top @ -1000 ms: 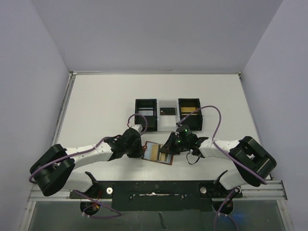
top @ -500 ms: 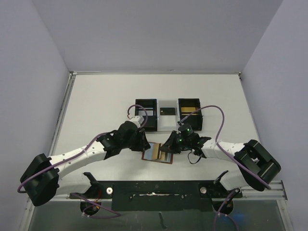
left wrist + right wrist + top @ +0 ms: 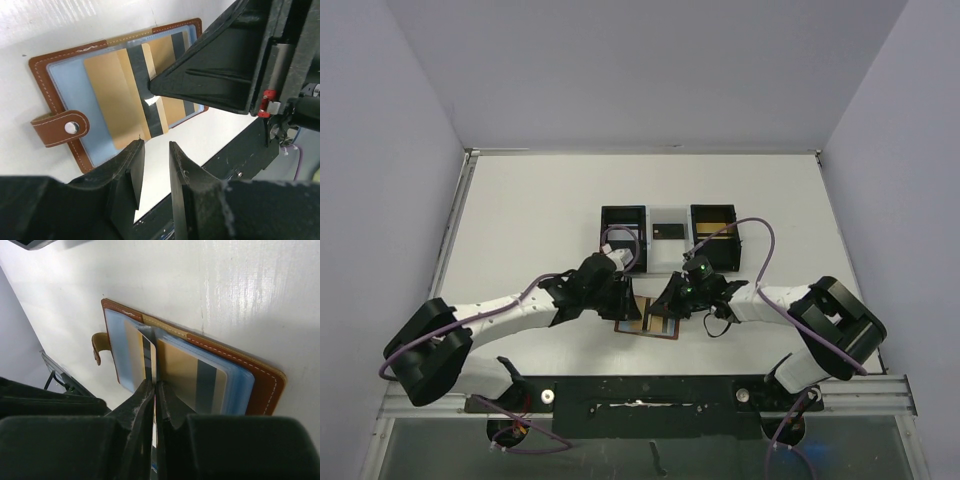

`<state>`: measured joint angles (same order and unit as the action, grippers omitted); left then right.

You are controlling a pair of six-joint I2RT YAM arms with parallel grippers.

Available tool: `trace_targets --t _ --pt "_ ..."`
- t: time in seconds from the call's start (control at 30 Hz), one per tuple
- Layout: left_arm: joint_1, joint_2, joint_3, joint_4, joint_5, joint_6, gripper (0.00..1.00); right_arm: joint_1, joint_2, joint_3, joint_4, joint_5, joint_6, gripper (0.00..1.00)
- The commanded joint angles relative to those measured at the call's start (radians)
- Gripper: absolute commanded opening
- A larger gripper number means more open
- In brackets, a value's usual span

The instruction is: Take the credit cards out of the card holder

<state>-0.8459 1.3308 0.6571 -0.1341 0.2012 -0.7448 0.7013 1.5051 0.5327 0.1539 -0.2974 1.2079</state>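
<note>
The card holder (image 3: 645, 318) lies open on the table between my two grippers, snap tab (image 3: 60, 129) to its left. In the left wrist view it (image 3: 37, 75) shows blue-grey pockets with gold-tan credit cards (image 3: 107, 95) in them. My right gripper (image 3: 154, 385) is shut on one striped credit card (image 3: 149, 347), which stands on edge out of the middle of the holder (image 3: 260, 385). My left gripper (image 3: 154, 144) hovers at the holder's near edge, open by a narrow gap and empty. In the top view the left gripper (image 3: 618, 298) and right gripper (image 3: 667, 303) flank the holder.
A black-and-white three-compartment tray (image 3: 668, 262) stands just behind the holder. Its right compartment holds a gold card (image 3: 713, 220) and its middle holds a small black card (image 3: 668, 231). A black rail (image 3: 640, 392) runs along the table's near edge.
My left gripper lifted off the holder's left flap, moved right, and now hovers just left of its middle. The right gripper stayed pinched at the holder's middle.
</note>
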Motion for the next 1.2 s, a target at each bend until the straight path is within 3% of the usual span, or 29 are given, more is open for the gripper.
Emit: trace_targets --t 0.0,0.27,0.43,0.73,1.17 --pt "-0.010 0.064 0.050 0.081 0.038 0.021 0.24 -0.011 -0.038 0.027 -0.022 -0.008 -0.052 0.04" --pt "-0.018 0.176 0.081 -0.035 -0.154 0.016 0.06 -0.023 -0.067 0.006 -0.020 -0.021 -0.056 0.05" --pt "-0.023 0.173 0.073 -0.072 -0.211 0.024 0.05 -0.026 -0.060 0.001 0.005 -0.033 -0.052 0.07" --pt "-0.025 0.175 0.061 -0.071 -0.194 0.040 0.04 0.012 -0.009 -0.012 0.120 -0.033 -0.014 0.22" --pt "-0.027 0.144 0.041 -0.045 -0.177 0.026 0.03 0.040 -0.005 -0.117 0.359 0.009 0.042 0.24"
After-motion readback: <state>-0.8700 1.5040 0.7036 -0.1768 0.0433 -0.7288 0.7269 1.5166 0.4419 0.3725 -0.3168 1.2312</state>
